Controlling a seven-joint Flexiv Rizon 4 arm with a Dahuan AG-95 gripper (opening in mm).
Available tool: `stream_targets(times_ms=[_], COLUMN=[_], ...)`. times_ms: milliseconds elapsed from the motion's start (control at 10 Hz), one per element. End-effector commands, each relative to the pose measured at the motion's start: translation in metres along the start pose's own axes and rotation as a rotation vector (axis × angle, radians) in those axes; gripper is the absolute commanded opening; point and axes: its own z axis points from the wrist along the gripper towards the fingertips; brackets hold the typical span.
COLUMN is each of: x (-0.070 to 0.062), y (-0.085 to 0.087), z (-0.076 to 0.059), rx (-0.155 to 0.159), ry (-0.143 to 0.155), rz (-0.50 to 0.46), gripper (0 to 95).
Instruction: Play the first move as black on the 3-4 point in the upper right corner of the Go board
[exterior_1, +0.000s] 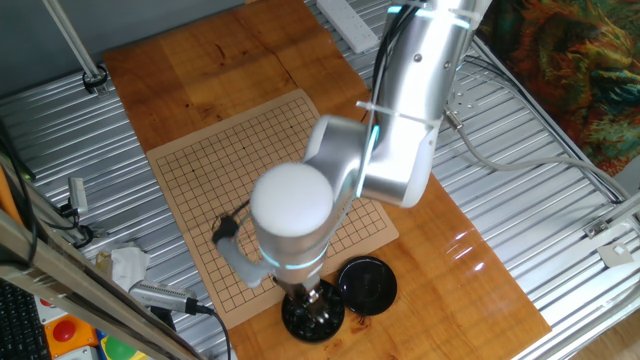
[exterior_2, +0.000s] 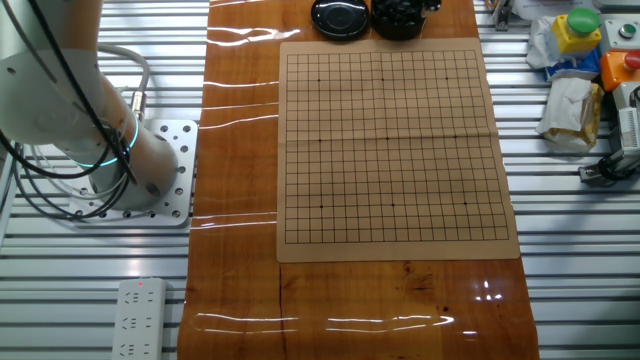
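Observation:
The tan board (exterior_2: 390, 140) lies flat on the orange-brown tabletop, and no stone sits on its grid. It also shows in one fixed view (exterior_1: 230, 150), partly covered by my arm. A round black bowl (exterior_1: 300, 318) of glossy black stones (exterior_2: 398, 14) stands just off the board's edge, next to a round black lid (exterior_1: 368, 283). My gripper (exterior_1: 320, 300) points down at the bowl, with its fingertips above the stones. My wrist hides the jaws, so I cannot tell whether they are open. In the other fixed view the gripper is cut off at the top edge.
The lid (exterior_2: 340, 18) sits left of the bowl. A white power strip (exterior_2: 135, 315) lies on the slatted metal frame near my base (exterior_2: 150, 180). Crumpled bags and coloured items (exterior_2: 570, 100) lie beside the board. Cables and paper (exterior_1: 125, 265) lie off the table's side.

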Motion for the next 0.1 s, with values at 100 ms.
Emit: stream_targets(times_ms=[100], x=[0.0012], y=[-0.0132], z=[-0.0068], rx=[0.01], ry=[-0.021], rz=[0.078], gripper=[76.0])
